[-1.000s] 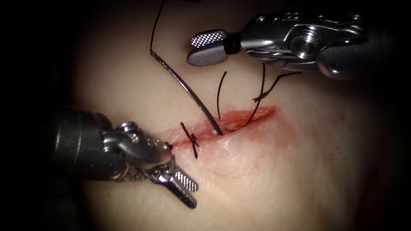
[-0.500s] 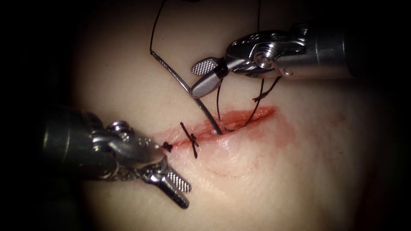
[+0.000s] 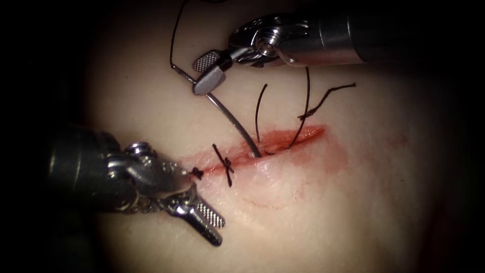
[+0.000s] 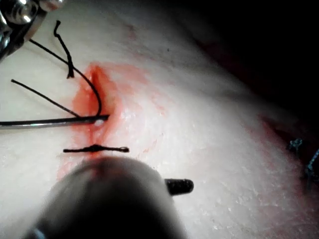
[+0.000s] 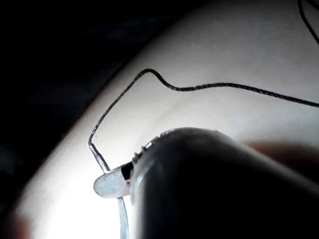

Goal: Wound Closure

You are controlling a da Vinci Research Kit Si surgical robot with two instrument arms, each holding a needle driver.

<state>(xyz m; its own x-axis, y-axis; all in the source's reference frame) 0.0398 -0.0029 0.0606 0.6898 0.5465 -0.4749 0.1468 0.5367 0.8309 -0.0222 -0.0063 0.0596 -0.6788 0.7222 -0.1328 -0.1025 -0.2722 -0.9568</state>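
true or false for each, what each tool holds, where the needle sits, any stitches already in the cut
1. The right arm's silver needle driver is at the curved steel needle near its thread end. True.
2. The needle lies loose on the pale pork tissue, clear of the cut. False: its tip sits in the red cut.
3. The left arm's silver needle driver holds the black thread. False: its jaws are open and hold nothing.
4. A knotted black stitch crosses the cut left of the needle. True.
5. The left tool rests at the cut's right end. False: it is at the left end.
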